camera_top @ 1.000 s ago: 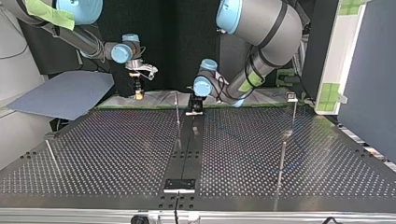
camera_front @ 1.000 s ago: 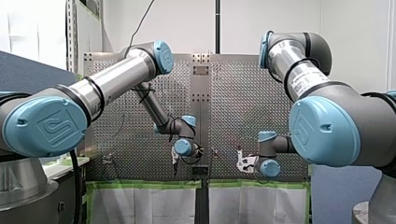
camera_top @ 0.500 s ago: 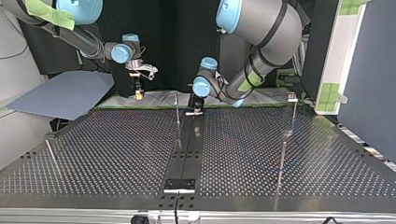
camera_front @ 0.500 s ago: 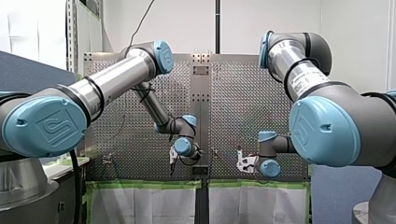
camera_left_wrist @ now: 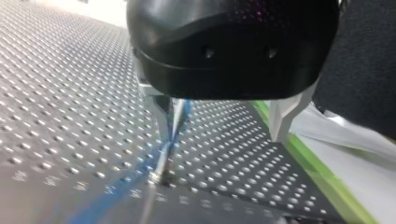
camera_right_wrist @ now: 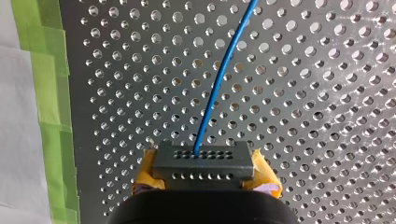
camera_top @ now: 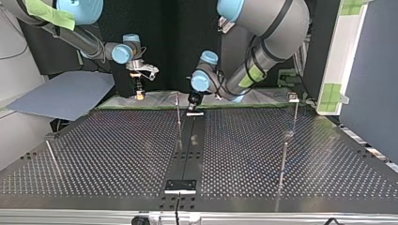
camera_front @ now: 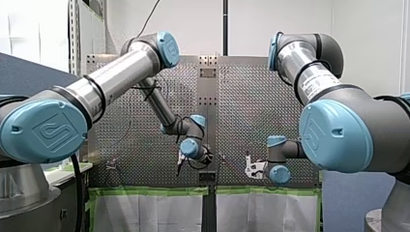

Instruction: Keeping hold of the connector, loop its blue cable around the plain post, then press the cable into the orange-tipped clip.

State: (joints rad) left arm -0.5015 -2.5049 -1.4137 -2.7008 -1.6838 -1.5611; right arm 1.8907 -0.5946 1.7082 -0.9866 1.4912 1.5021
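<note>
In the right wrist view my right gripper (camera_right_wrist: 204,179) is shut on a dark grey connector (camera_right_wrist: 203,163), with yellow pads (camera_right_wrist: 145,171) on either side. The blue cable (camera_right_wrist: 218,79) leaves the connector's face and runs ahead over the perforated plate. My left gripper (camera_left_wrist: 224,133) stands open just above the plate. The blue cable (camera_left_wrist: 181,114) passes close by the inner side of one metal finger (camera_left_wrist: 161,109), beside a thin metal post (camera_left_wrist: 161,163). In the top view my left gripper (camera_top: 192,104) hangs next to the plain post (camera_top: 178,112), and my right gripper (camera_top: 138,91) is further left.
More thin posts stand on the plate at the top view's right (camera_top: 283,161), far right (camera_top: 295,112) and left (camera_top: 51,157). A black centre strip (camera_top: 187,150) runs down the table. Green tape (camera_right_wrist: 51,107) lines the plate's edge.
My left arm's wrist has risen a little and shifted toward the top view's left beside the post. My right arm and the connector have not moved.
</note>
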